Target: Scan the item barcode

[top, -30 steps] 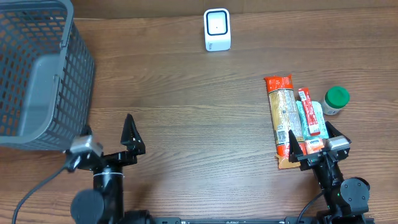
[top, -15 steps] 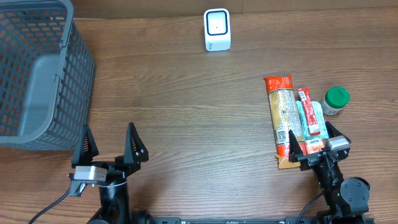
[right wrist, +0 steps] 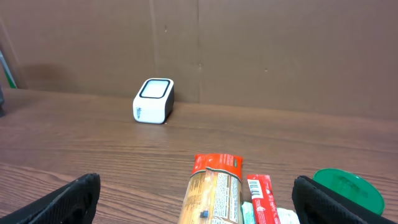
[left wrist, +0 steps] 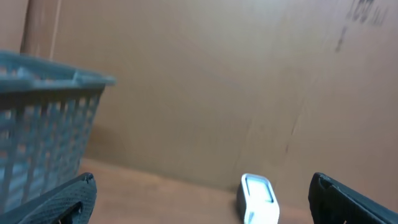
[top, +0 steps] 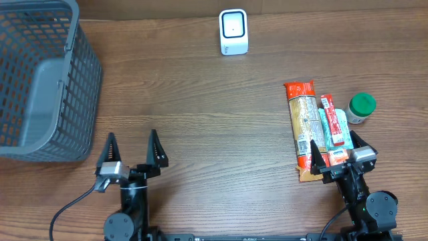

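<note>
— What's nearest us?
— The two arms, at the near edge of the table (top: 221, 114). It's a plain brown wood-grain top. The left gripper (top: 132, 137) has its jaws spread wide over bare wood, with nothing between them. A black cable (top: 70, 204) trails off its base.
— And the other one?
— The right gripper (top: 333, 139) is spread just as wide and holds nothing. Its fingers stand over the near ends of the goods on the right side. Whether they touch the packets, I can't tell from here.
— Which goods?
— A long packet (top: 304, 124) with orange-red ends lies lengthwise away from us, barcode label facing up. Against its right side is a teal pouch (top: 324, 130) with a red stick pack (top: 333, 120) overlapping it. Just to the right of those, a little apart, a green-lidded jar (top: 362, 107) stands upright.
— Left side?
— A grey mesh basket (top: 83, 94) sits at the far left, running off the corner.
— Further back?
— The white scanner (top: 233, 31) stands alone near the far edge, well apart from the goods. Behind the table is a brown cardboard wall (right wrist: 249, 50) with seams.
</note>
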Tool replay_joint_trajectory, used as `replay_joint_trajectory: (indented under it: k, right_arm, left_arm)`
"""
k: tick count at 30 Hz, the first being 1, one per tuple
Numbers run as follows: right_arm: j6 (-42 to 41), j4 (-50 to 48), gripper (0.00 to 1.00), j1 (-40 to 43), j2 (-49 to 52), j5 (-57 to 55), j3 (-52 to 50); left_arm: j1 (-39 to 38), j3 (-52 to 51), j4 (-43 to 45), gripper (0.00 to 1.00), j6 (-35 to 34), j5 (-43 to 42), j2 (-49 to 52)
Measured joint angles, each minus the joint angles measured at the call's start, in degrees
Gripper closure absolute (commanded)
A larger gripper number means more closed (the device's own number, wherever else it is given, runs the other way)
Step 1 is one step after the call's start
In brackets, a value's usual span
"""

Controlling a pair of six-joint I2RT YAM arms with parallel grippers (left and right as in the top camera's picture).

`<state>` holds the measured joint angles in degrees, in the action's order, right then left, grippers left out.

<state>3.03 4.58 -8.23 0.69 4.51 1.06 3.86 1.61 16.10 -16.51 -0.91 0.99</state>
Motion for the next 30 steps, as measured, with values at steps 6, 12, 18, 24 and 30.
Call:
replay_joint_trajectory:
  k: [6, 12, 18, 24, 30]
  right_arm:
    - [0.00, 0.00, 0.00, 0.00, 0.00, 0.02, 0.00]
    - [-0.02, 0.00, 0.00, 0.02, 0.00, 0.00, 0.00]
    - [-0.04, 0.02, 0.00, 0.00, 0.00, 0.00, 0.00]
    - [-0.02, 0.00, 0.00, 0.00, 0.00, 0.00, 0.00]
    - [0.00, 0.00, 0.00, 0.00, 0.00, 0.00, 0.00]
  left_arm:
    - [0.00, -0.96, -9.55, 0.00, 0.00, 0.02, -0.04]
    - [0.00, -1.09, -19.17, 0.00, 2.38, -0.02, -0.04]
    - [0.00, -1.09, -20.44, 0.00, 8.68, -0.52, -0.09]
    - [-0.11, -1.09, -20.44, 0.00, 13.42, -0.66, -0.09]
    - [-0.13, -1.09, -20.44, 0.00, 15.06, -0.66, -0.09]
